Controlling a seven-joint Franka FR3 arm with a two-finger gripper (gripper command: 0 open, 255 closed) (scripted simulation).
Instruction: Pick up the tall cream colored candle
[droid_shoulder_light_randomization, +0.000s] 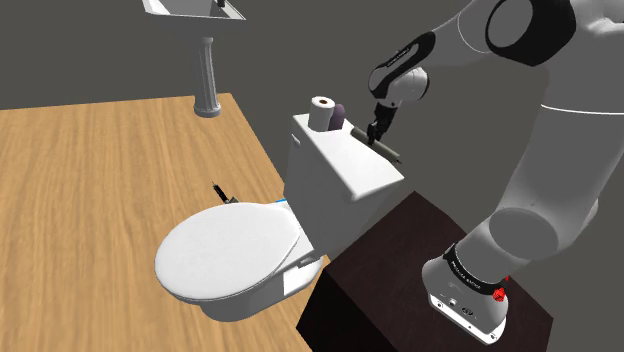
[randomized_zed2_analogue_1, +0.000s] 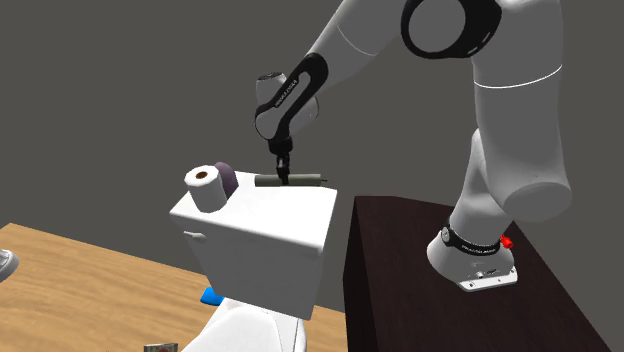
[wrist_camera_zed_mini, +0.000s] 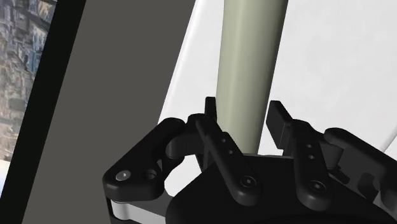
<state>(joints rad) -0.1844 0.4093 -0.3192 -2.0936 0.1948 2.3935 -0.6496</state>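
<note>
The tall candle (wrist_camera_zed_mini: 248, 63) is a pale olive-cream cylinder lying flat on the white toilet tank lid (randomized_zed2_analogue_1: 270, 215), near its edge next to the stand. It also shows as a dark rod, the candle (droid_shoulder_light_randomization: 388, 151) in the shoulder view and the candle (randomized_zed2_analogue_1: 305, 180) in the second exterior view. My gripper (wrist_camera_zed_mini: 245, 114) comes straight down on it, one black finger on each side, but it is still open around the candle. The gripper (droid_shoulder_light_randomization: 375, 135) and gripper (randomized_zed2_analogue_1: 283, 173) are low over the lid, and the candle rests on it.
A toilet paper roll (randomized_zed2_analogue_1: 205, 188) and a purple rounded object (randomized_zed2_analogue_1: 228, 180) stand at the tank's other end. The closed toilet seat (droid_shoulder_light_randomization: 230, 250) lies below the tank. A pedestal sink (droid_shoulder_light_randomization: 205, 60) stands beyond. The dark stand (randomized_zed2_analogue_1: 420, 270) adjoins the tank.
</note>
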